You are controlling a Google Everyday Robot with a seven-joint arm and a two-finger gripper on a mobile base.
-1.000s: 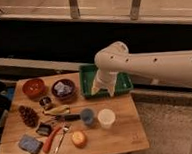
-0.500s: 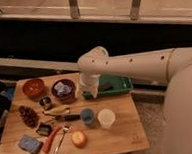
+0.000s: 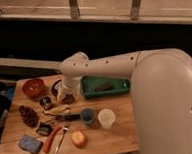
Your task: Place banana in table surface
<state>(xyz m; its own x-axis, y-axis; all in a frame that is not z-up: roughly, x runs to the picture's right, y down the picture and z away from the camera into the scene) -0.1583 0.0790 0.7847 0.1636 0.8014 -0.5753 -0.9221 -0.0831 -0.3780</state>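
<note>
The banana (image 3: 57, 110) lies small and pale yellow on the wooden table surface (image 3: 119, 135), left of centre, beside a dark-handled tool. My gripper (image 3: 67, 97) hangs at the end of the white arm (image 3: 109, 68), low over the table just above and to the right of the banana, in front of a dark bowl (image 3: 56, 87). The gripper is seen from behind, and what lies under it is hidden.
A green tray (image 3: 106, 85) sits at the back right. A red bowl (image 3: 34, 88), a pine cone (image 3: 28, 115), a blue sponge (image 3: 29, 144), a red-handled tool (image 3: 52, 140), a round orange fruit (image 3: 79, 138), a blue cup (image 3: 87, 116) and a white cup (image 3: 106, 118) stand around.
The arm has swung left from over the green tray to the dark bowl, and the gripper has come down nearer the table by the banana.
</note>
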